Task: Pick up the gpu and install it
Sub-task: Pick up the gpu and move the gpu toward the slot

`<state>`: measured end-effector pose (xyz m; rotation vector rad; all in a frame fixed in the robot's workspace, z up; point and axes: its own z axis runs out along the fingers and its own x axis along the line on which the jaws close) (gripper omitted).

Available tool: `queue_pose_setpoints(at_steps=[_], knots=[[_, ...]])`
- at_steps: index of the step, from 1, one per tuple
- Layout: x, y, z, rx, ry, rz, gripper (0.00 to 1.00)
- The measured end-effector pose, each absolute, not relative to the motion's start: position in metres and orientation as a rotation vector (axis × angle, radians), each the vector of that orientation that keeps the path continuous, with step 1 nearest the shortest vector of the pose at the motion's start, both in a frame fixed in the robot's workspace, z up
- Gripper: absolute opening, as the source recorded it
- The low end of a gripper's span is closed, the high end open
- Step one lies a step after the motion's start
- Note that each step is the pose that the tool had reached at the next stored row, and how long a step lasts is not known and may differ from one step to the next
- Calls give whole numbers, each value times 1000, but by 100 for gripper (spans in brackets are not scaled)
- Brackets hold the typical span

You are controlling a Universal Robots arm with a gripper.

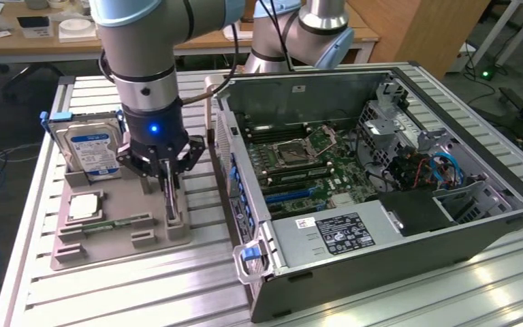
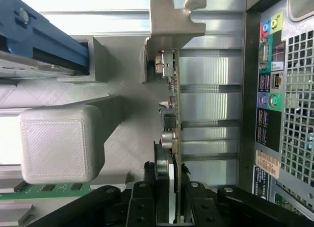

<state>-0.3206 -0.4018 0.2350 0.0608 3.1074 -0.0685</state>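
Jaws pinch the gpu (image 2: 171, 124) by its top edge (probably light, stiff, fragile), upright at the tray's (image 1: 148, 197) edge nearest the computer (image 1: 334, 272).

Exterior view: you've got bright, even room light from overhead, so shadows stay soft. Worst glare is on the ribbed table (image 1: 506, 272) toward the exterior view's right, w/ white streaks across the slats. Inside the case (image 1: 298, 95) the low corner goes dark. A blue LED glows on the arm (image 1: 155, 102). Wrist view: the table past the tray is blown out to white in places, and the slats show bright bands. The bracket (image 2: 169, 21) of the card (image 2: 175, 114) is well lit, but the gripper (image 2: 172, 188) reads near black.
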Motion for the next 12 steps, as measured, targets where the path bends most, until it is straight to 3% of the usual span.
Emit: queue_pose_setpoints(at_steps=[12], knots=[[-321,-402,256,61,3107,-68,28]])
